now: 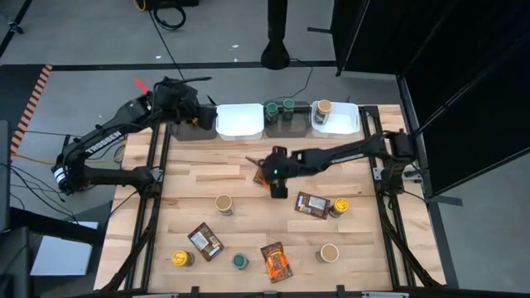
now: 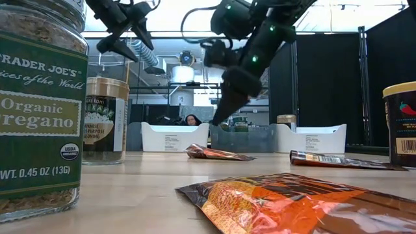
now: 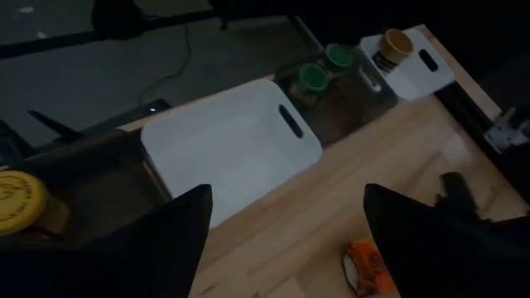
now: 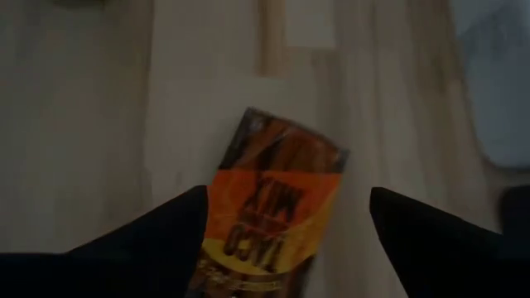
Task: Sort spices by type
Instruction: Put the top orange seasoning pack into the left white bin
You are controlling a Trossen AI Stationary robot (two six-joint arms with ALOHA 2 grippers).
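Right gripper (image 1: 263, 171) over table (image 1: 364, 265) centre, fingers spread, grasping nothing. Orange packet (image 4: 267, 217) flat on wood directly under it, between fingers, not touched; in high view only its edge shows at gripper's left. Left gripper (image 3: 286, 240) fingers apart, empty, above far-left dark bin (image 3: 99, 186) holding yellow-lidded jar (image 3: 22, 201); white bin (image 1: 239, 121) beside it.

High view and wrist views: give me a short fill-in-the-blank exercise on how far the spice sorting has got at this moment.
1. The dark bin holds two jars with ___ lids.
2. The right gripper hovers, fingers open, over an orange ___.
3. The left gripper is open above a bin holding a jar with a ___ lid.
4. The middle white bin holds ___ spices.

Missing words: green; packet; yellow; no
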